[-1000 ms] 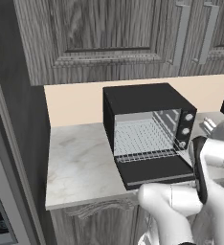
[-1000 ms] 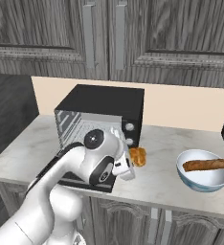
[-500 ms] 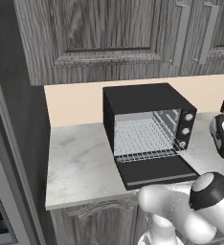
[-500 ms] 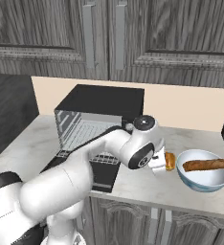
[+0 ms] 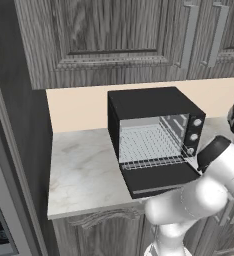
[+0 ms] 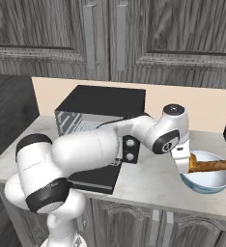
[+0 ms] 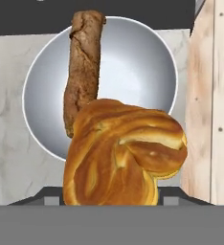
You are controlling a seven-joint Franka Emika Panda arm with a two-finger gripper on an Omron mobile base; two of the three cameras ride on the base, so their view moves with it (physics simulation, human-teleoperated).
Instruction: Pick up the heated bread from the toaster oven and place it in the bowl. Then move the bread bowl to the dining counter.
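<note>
1. Position: heated bread (image 7: 123, 153) sits pinched in the pincer (image 6: 185, 161), its jaws spread about the lump's width. In the hand view the lump lies straight ahead of the jaws, over the near rim of the bowl (image 7: 42, 129); judged, it hangs above the bowl and is not yet resting in it.
2. Axis: long brown loaf (image 7: 83, 72) lies in the bowl, running from near rim to far rim along the left half. The bare floor of the bowl is to the right of it, so the drop is best made toward that side.
3. Surface: pale veined tabletop (image 5: 84, 170) carries the toaster oven (image 5: 149, 107) at left, door down and rack bare, with the bowl just right of the pincer in the right base view.
4. Room: dark wood wall cabinets (image 6: 134, 38) hang above; a beige backsplash (image 5: 74, 107) runs behind.
5. Risk, judged: released too near the rim, the bread may roll out.
</note>
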